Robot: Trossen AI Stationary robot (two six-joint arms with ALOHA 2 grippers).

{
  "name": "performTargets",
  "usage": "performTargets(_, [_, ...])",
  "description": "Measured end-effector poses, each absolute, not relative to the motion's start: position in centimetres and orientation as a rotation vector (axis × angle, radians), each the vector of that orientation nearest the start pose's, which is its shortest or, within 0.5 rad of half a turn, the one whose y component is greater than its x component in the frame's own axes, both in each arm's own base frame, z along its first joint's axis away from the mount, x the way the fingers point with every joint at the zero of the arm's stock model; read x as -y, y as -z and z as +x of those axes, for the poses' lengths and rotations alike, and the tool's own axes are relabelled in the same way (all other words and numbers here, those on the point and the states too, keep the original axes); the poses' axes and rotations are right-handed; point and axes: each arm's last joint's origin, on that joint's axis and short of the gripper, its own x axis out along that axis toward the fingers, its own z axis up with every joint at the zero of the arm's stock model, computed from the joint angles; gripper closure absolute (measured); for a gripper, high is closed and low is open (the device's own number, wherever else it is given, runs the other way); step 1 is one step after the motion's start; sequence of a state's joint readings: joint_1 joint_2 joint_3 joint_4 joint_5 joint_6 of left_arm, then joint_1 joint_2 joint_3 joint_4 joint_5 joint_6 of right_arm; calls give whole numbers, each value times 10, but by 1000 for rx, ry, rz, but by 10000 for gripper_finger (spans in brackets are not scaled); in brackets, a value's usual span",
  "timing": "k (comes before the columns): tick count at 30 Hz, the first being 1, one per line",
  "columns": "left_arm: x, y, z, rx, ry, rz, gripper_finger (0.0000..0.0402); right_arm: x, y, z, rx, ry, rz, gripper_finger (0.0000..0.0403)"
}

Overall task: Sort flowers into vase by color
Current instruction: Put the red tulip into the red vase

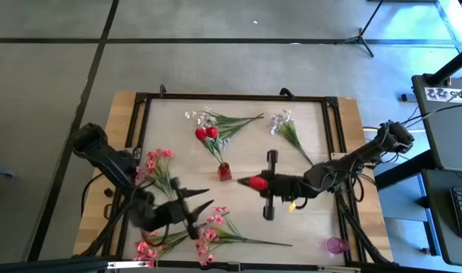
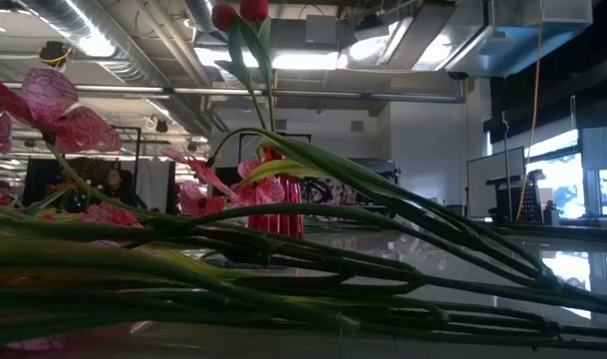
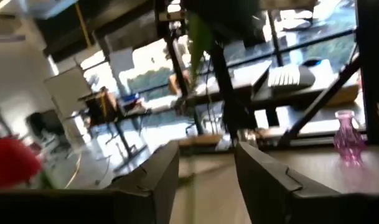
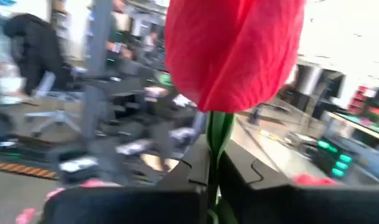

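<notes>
**Red tulip pinched by right gripper, left fingers spread**

Pale tabletop [image 1: 246,171] inside a black frame carries scattered flowers. The right gripper [image 1: 262,183] sits near mid-table, fingers pressed together on the green stem of a red tulip [image 4: 233,50]; the bloom stands just above the fingers, and the stem runs down between them. Just beside that bloom, toward the far edge, stands a red vase [image 1: 224,172] holding two red tulips [image 1: 206,133].

The left gripper [image 1: 199,204] is at the near left part of the table, its fingers [image 3: 149,177] spread apart with nothing between them. Pink sprays [image 1: 215,231] lie just beyond and beside its fingertips, more of them [image 1: 158,161] back along the arm. A pink vase [image 3: 346,135] stands well ahead of these fingers, at the near right corner. Whitish sprigs [image 1: 280,121] lie well apart from both grippers, near the far edge.
</notes>
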State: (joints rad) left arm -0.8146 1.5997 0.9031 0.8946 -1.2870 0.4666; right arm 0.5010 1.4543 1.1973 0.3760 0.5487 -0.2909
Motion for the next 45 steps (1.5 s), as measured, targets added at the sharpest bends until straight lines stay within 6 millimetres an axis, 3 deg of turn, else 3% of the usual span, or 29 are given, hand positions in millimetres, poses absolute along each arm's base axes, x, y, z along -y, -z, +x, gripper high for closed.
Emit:
performTargets(7, [232, -245, 233, -70, -460, 148, 249, -103, -366, 315, 4, 154, -110, 390])
performTargets(11, [221, -222, 238, -158, -425, 34, 250, -77, -363, 324, -19, 140, -31, 390])
performTargets(15, [208, -206, 244, -233, -446, -61, 250, -64, -363, 327, -16, 111, 2, 397])
performTargets(34, [177, -169, 277, -373, -516, -91, 250, -55, -370, 316, -42, 138, 36, 391])
performTargets(45, [172, -169, 281, -384, -518, -103, 250, -56, -359, 326, -69, 157, 30, 386])
